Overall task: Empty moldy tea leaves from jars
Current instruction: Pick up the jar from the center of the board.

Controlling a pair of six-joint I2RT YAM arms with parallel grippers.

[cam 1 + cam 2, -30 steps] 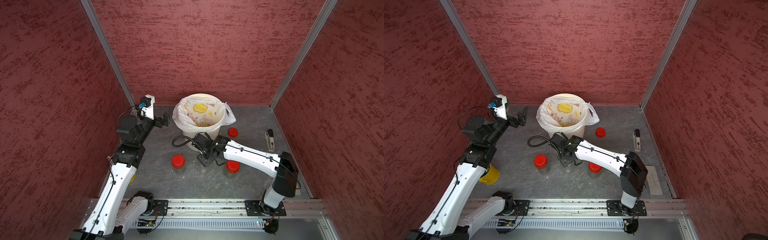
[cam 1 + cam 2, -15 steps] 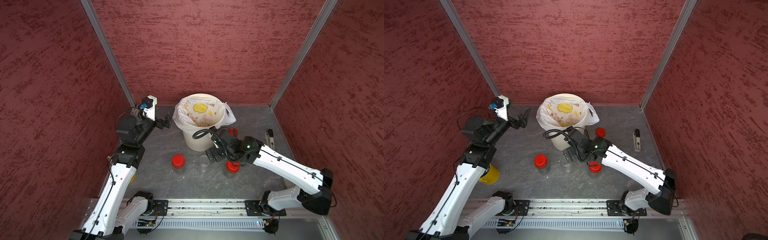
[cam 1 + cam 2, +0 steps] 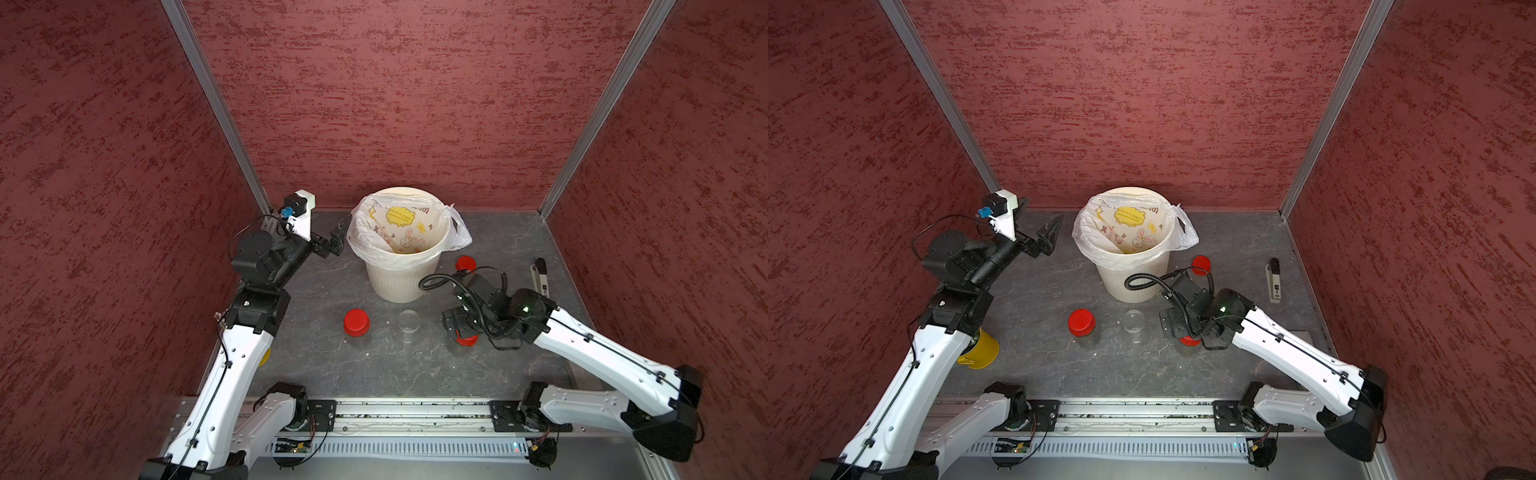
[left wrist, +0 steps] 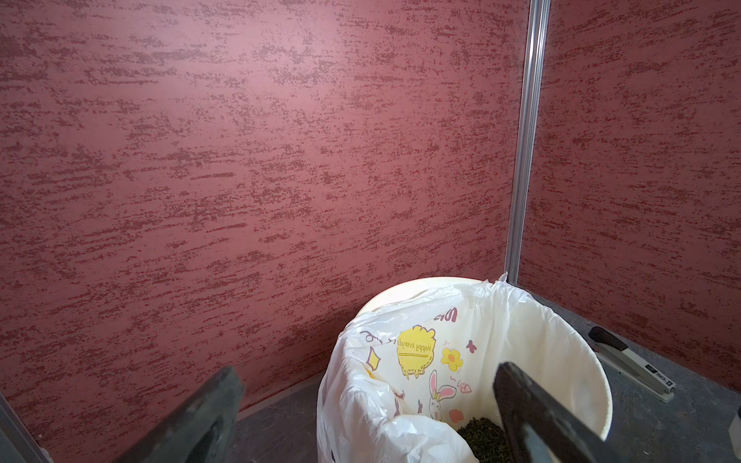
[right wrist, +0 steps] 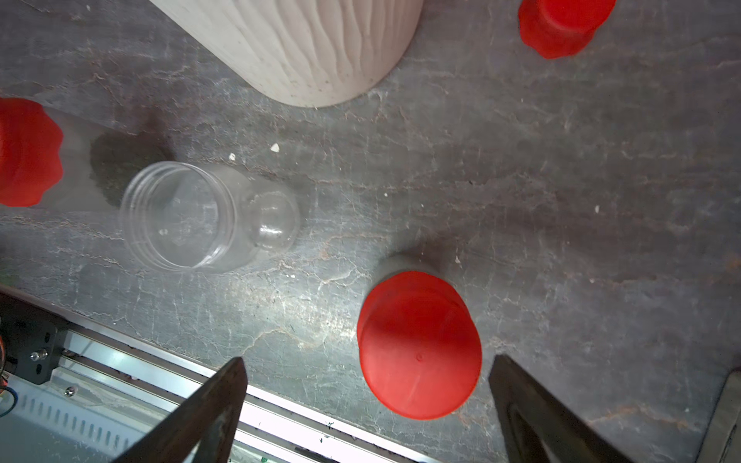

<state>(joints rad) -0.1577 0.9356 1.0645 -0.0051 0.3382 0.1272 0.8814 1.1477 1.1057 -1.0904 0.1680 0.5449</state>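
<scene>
Three small clear jars stand in front of the cream bin (image 3: 399, 282). The left jar (image 3: 356, 323) wears a red cap, and dark tea leaves (image 5: 120, 164) show through its wall. The middle jar (image 3: 408, 322) (image 5: 188, 216) is uncapped and empty. The right jar (image 5: 419, 344) (image 3: 467, 340) is capped and sits just below my right gripper (image 5: 369, 360) (image 3: 453, 328), which is open and holds nothing. My left gripper (image 4: 369, 371) (image 3: 337, 239) hangs open beside the bin's rim. Tea leaves (image 4: 483, 435) lie in the bin's bag.
A loose red cap (image 3: 465, 263) (image 5: 561, 24) lies to the right of the bin. A stapler (image 3: 540, 276) lies near the right wall. A yellow cup (image 3: 982, 349) stands under my left arm. The metal rail (image 3: 395, 415) runs along the table's front edge.
My right gripper has opened, left the empty jar standing on the table, and drawn back to the right over the capped jar. The left arm has not moved.
</scene>
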